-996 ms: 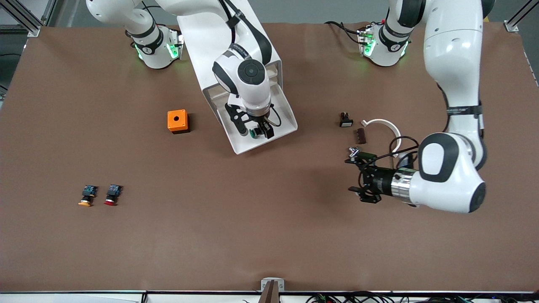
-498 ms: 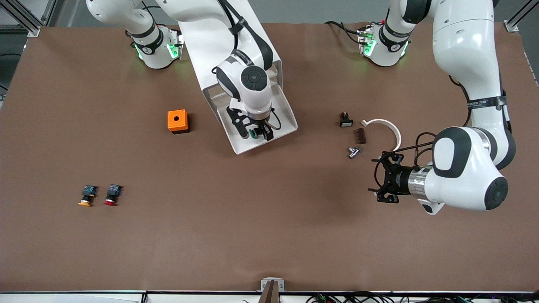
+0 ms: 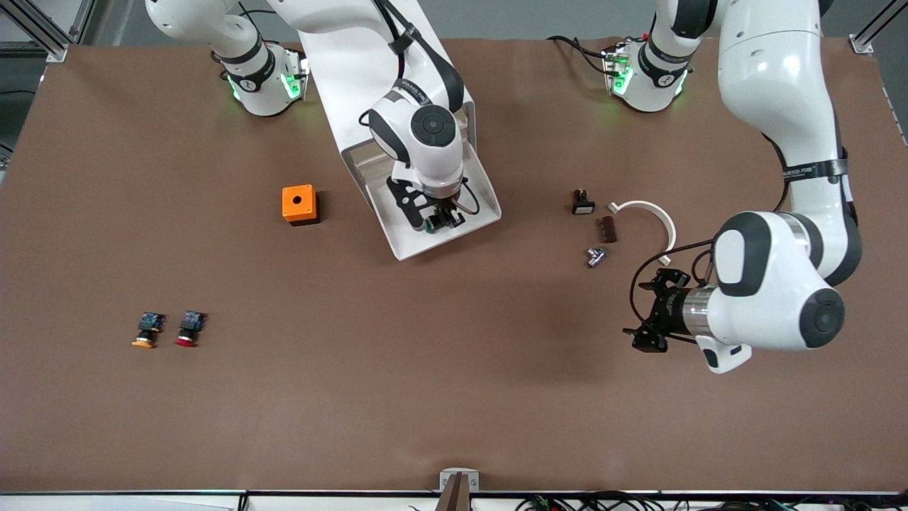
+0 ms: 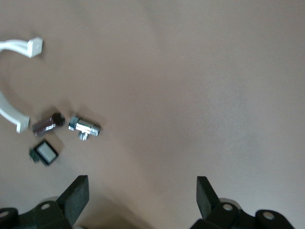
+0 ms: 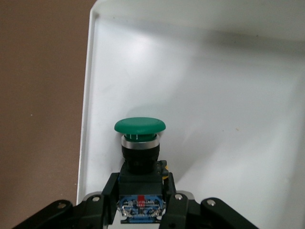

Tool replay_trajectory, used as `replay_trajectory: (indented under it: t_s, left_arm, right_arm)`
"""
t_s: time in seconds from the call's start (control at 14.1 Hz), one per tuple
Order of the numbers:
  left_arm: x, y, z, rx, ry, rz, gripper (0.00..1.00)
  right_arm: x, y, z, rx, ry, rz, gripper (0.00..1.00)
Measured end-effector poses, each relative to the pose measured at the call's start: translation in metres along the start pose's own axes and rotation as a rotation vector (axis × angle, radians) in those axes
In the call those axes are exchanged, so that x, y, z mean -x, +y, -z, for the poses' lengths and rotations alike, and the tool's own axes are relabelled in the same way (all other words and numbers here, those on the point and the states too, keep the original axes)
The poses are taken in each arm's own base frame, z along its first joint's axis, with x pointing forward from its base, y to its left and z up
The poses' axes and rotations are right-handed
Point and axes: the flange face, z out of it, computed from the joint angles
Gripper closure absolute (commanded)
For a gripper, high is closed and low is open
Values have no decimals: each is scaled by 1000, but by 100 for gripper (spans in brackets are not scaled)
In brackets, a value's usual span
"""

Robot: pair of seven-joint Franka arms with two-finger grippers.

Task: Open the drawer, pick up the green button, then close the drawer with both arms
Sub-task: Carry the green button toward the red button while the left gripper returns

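Nearest the front camera on the desk (image 3: 454, 397): yellow-capped button (image 3: 146, 331) and red-capped button (image 3: 189, 328), side by side toward the right arm's end, untouched; left gripper (image 3: 650, 319) hovers over bare desk at the left arm's end, jaws wide open, nothing held, arm moving; farther from the camera, a chrome fitting (image 4: 84, 127), dark brown block (image 4: 47, 123), small black switch (image 4: 44, 152) and white curved clip (image 3: 649, 211); orange box (image 3: 299, 204) just beside the drawer (image 3: 415, 245); drawer is out of the white cabinet (image 3: 369, 78), so the open step looks done; right gripper (image 5: 141, 210) is inside it, jaws closed on the green button (image 5: 139, 143) by its black-and-blue body; whether it's off the drawer floor, can't tell; left: lift out, close drawer; brown matte desk, aluminium frame at the corners.
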Motion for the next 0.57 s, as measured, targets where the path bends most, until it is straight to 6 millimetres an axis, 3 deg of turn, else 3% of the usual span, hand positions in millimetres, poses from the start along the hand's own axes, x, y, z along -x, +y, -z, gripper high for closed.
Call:
replay_trajectory:
  t_s: [0.14, 0.28, 0.43, 0.57]
  left_arm:
    - [14, 8, -21, -24, 46, -66, 1]
    - [28, 19, -46, -28, 81, -105, 1]
    - [51, 29, -76, -48, 117, -150, 0]
    - [78, 35, -108, -89, 133, -197, 0]
  right_arm:
    - [2, -5, 8, -17, -5, 1, 100]
    - [-4, -18, 30, -26, -7, 11, 100]
    - [-28, -37, 66, -14, -8, 108, 100]
    - [-69, -53, 94, -22, -15, 239, 100]
